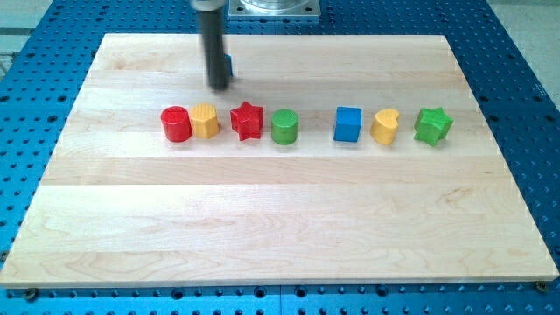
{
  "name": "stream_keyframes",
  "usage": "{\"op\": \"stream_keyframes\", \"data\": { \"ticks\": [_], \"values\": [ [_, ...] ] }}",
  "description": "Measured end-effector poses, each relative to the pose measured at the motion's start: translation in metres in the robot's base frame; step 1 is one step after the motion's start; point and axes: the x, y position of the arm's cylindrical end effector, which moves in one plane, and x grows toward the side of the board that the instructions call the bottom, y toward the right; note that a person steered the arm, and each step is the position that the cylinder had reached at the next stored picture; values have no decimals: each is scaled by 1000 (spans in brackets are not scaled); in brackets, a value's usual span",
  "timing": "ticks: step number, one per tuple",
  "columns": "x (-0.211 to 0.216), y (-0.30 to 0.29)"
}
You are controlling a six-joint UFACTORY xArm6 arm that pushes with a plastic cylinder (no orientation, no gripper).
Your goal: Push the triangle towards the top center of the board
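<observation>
My tip (219, 87) rests on the board near the view's top, left of centre. A blue block (227, 65), likely the triangle, is mostly hidden behind the rod, with only a sliver showing on the rod's right side. It seems to touch the rod. A row of blocks lies below the tip: a red cylinder (176, 124), a yellow block (205, 121), a red star (247, 121) and a green cylinder (284, 127).
Further right in the row are a blue cube (347, 124), a yellow heart (384, 127) and a green star (432, 125). The wooden board (280, 227) lies on a blue perforated table. The arm's base (273, 7) is at the view's top.
</observation>
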Motion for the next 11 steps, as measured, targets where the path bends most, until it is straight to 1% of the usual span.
{"op": "stream_keyframes", "data": {
  "ticks": [1,2,3,4,5,6,7,8,9,10,11],
  "values": [
    [-36,-77],
    [-65,21],
    [-59,71],
    [-47,-9],
    [2,6],
    [-19,56],
    [-39,44],
    [-71,70],
    [-78,136],
    [-55,98],
    [-8,162]
  ]
}}
